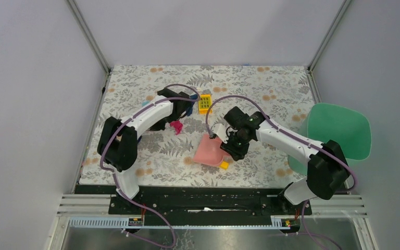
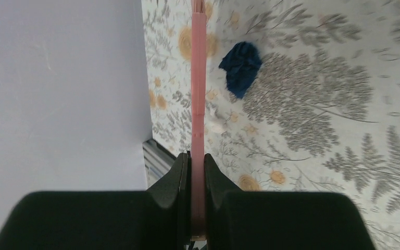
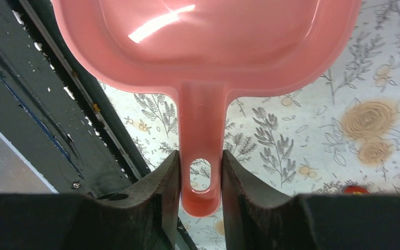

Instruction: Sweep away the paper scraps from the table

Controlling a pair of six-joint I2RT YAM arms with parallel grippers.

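On the flower-print table (image 1: 260, 94), a magenta paper scrap (image 1: 176, 126) lies just right of my left gripper (image 1: 186, 108). That gripper (image 2: 198, 159) is shut on the thin pink brush (image 2: 198, 78), seen edge-on. A dark blue scrap (image 2: 241, 66) lies just right of the brush, with tiny white bits (image 2: 217, 125) nearer the jaws. My right gripper (image 3: 200, 156) is shut on the handle of the pink dustpan (image 3: 208, 41). The dustpan's (image 1: 209, 151) inside shows no scraps. From above, the right gripper (image 1: 228, 141) is at the pan's upper right.
A yellow building block (image 1: 204, 103) sits right of the left gripper, and a small yellow one (image 1: 224, 165) touches the dustpan's near corner. A green tray (image 1: 338, 133) hangs over the table's right edge. Grey walls enclose the table; the black front rail (image 3: 47, 94) lies close to the dustpan.
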